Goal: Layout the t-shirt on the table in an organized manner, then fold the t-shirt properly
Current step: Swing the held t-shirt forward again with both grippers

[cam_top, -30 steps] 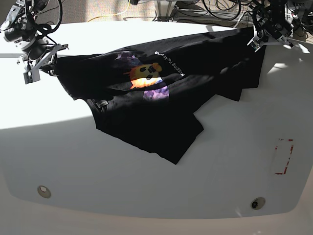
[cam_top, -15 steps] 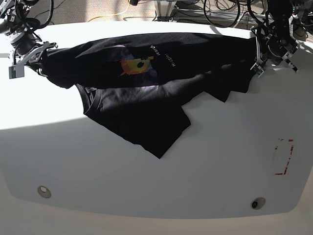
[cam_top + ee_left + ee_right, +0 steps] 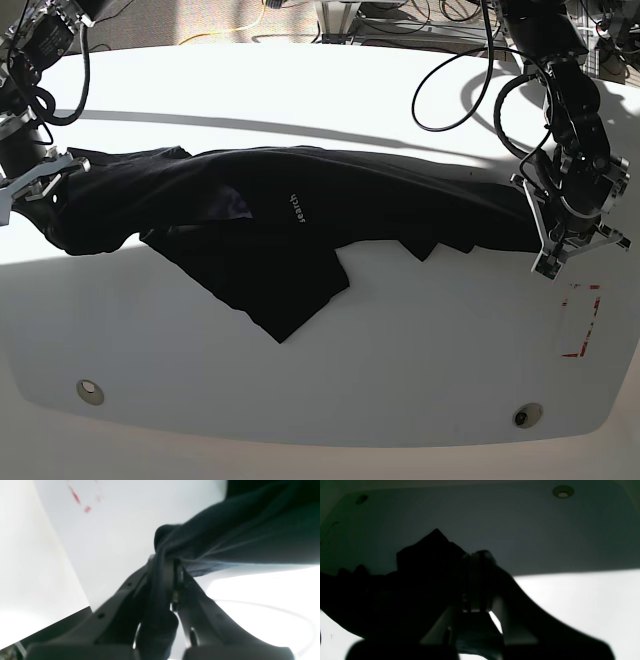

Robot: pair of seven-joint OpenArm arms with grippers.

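In the base view, the t-shirt [image 3: 300, 200] is a long black shape across the white surface [image 3: 220, 385], pulled between the two arms. The left claw [image 3: 550, 235] pinches one end, and the right claw [image 3: 50, 195] pinches the other. A pointy black flap hangs down in the middle, with "search" in white above it. The surface has two round metal discs [image 3: 528, 415] near its bottom edge and a red dashed mark [image 3: 580, 320]. Behind it are loopy cables [image 3: 450, 30]. Bright light covers the back, and shade covers the front. Half a second ago the orange face showed; now it is hidden, and the shirt's top edge is lower. In the left wrist view, black cloth is bunched at the claw. In the right wrist view, much is dark, with cloth at the claw.
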